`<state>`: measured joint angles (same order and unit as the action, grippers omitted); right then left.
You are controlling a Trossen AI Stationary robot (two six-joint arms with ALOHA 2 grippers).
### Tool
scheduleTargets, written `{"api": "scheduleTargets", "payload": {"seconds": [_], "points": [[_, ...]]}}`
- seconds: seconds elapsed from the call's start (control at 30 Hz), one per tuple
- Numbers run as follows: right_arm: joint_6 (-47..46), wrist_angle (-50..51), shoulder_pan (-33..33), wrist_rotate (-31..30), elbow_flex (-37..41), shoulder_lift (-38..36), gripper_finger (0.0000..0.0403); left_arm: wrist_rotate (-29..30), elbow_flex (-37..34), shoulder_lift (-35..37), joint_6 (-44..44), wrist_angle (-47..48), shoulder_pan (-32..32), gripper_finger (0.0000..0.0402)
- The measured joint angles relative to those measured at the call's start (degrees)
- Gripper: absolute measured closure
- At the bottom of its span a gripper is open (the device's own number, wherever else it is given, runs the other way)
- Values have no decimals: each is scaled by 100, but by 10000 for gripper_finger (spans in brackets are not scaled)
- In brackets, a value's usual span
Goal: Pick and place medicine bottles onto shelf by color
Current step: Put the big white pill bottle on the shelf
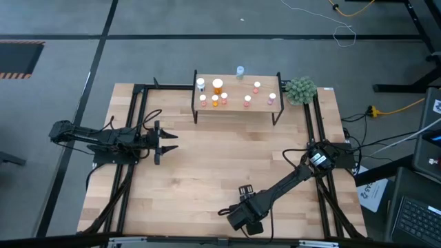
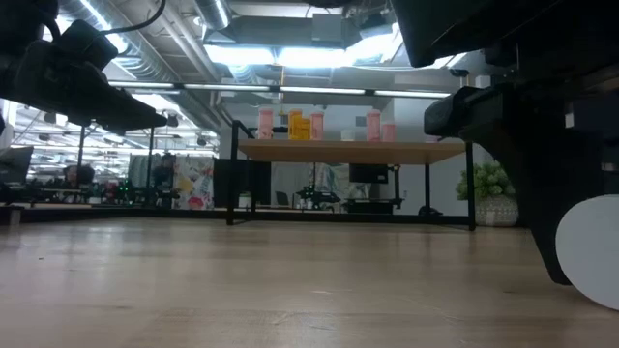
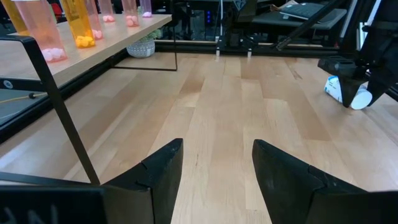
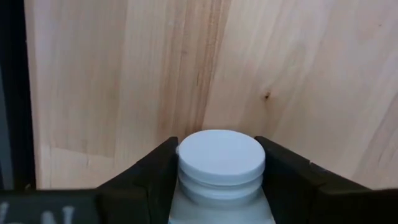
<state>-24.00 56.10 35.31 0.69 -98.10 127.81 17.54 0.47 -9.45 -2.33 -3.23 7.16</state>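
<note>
The shelf (image 1: 238,105) stands at the table's far middle. On it stand several white-capped medicine bottles, orange (image 1: 218,86) and pink (image 1: 257,87) among them; they also show in the low view (image 2: 300,125). My right gripper (image 1: 238,215) is near the table's near edge, shut on a white-capped bottle (image 4: 219,155) with a whitish-blue body (image 3: 336,90). My left gripper (image 3: 217,152) is open and empty at the table's left, pointing toward the right edge. My right gripper pinches the bottle between its two fingers, one on each side of the cap and neck (image 4: 186,180). The bottle lies across the fingers. I cannot tell whether it touches the table.
A small potted plant (image 1: 301,89) stands at the shelf's right end. Black frame rails (image 1: 141,124) run along the table's left and right sides. Bare wood lies between the arms and the shelf.
</note>
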Motion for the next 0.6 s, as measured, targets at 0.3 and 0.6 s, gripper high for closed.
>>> {"api": "scheduleTargets", "payload": {"seconds": [0.3, 0.6], "points": [[-146, 120, -6, 9, -9, -4, 207, 0, 0, -2, 1, -2, 0, 212], [-212, 604, -63, -810, -535, -2, 218, -1, 0, 0, 2, 1, 0, 212]]}}
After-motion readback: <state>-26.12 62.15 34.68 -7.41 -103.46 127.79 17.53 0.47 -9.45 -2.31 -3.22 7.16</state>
